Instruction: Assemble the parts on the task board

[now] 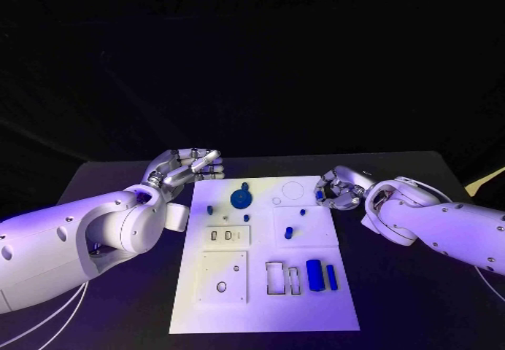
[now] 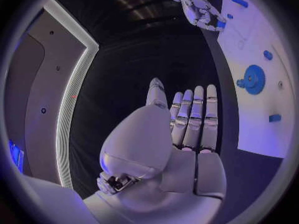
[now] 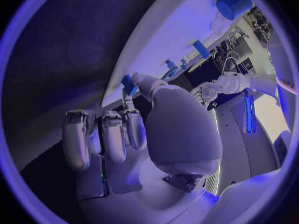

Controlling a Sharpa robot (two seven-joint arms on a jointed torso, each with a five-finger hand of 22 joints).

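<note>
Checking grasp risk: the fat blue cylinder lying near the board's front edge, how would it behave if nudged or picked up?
The blue cylinder lies on its side on the smooth task board, so a sideways nudge would probably roll it. It looks rigid and small, likely light. Its rounded surface may slip in a loose pinch.

A black table [image 1: 410,292] stands in a dark room, with what seems a lit wall strip [image 2: 70,104].

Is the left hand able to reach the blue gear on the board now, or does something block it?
Probably yes. The left hand hovers open beside the task board, holding nothing, and the blue gear lies close to it with nothing between. The right hand is at the opposite edge.
</note>
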